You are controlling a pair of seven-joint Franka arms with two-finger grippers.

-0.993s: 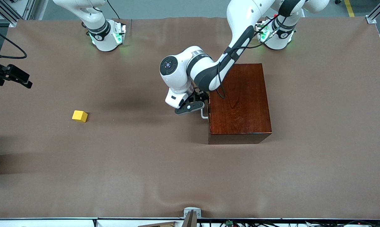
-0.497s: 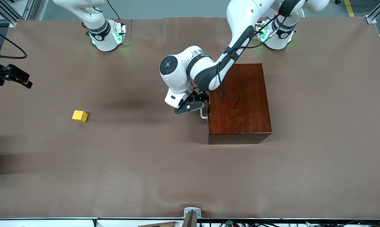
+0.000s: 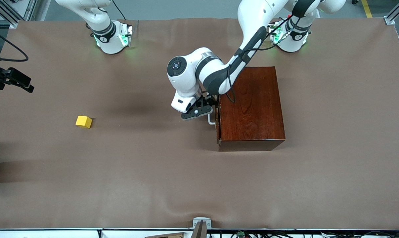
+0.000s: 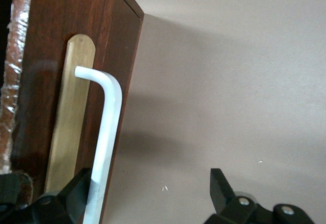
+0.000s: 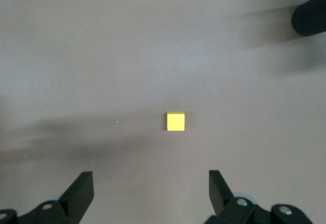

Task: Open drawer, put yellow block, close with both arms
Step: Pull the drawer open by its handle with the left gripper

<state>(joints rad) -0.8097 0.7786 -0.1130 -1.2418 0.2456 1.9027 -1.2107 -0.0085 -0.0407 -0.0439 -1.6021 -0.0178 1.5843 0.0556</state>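
Left gripper (image 3: 208,111) is sitting low at the drawer (image 3: 217,124) front of the dark reddish-brown wooden box (image 3: 250,107), reaching from its base at the left arm's end of the table (image 3: 153,181). In the front view its body is covering most of the white handle (image 3: 211,121), so I cannot tell from there how the fingers are standing. The drawer front is showing as a thin strip slightly proud of the box. The yellow block (image 3: 83,121) is lying on the table well apart from the box, toward the right arm's end. The right gripper (image 3: 12,79) is hanging at the edge of that view, over the table's right-arm end.

In the left wrist view, the left gripper (image 4: 147,193) is standing wide open, one finger (image 4: 76,196) just beside the white handle (image 4: 104,142) and the other finger well clear of it over bare table; the fingers are not clamping the bar. The handle is standing on a pale strip on the dark drawer (image 4: 63,127) front.

In the right wrist view, the right gripper (image 5: 150,196) is waiting with its fingers spread wide, holding nothing, above the yellow block (image 5: 175,120), which is resting alone on the brown table (image 5: 76,56).
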